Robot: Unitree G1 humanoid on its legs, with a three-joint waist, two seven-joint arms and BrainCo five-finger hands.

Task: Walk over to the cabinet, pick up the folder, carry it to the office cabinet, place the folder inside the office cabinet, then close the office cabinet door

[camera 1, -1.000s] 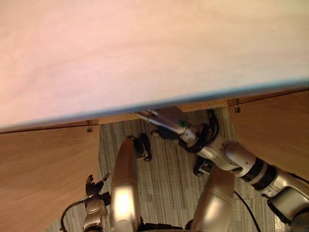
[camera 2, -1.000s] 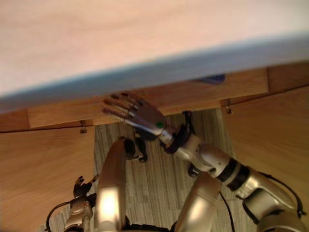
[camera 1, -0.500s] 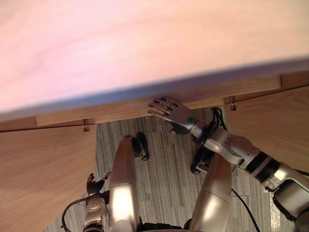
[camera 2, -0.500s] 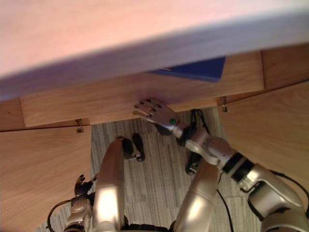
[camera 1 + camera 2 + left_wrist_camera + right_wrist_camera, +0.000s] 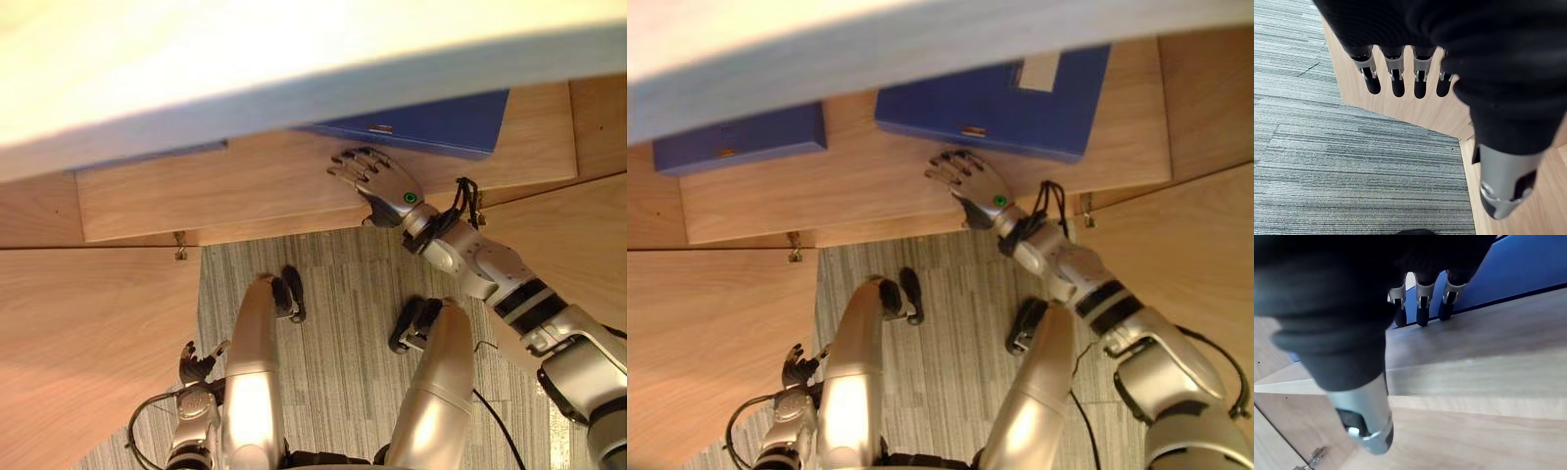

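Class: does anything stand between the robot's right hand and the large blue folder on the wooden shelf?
Nothing visible does: the right hand, fingers straight, reaches across the bare wooden shelf up to the near edge of the large blue folder.

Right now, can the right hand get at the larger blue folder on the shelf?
Likely yes: the right hand is open, fingers at the near edge of the larger blue folder, nothing on the shelf between them.

Shelf (image 5: 872,191) clearance
Shelf bare between left folder (image 5: 740,139) and right folder (image 5: 999,98), along its front edge; cabinet top (image 5: 872,49) overhangs.
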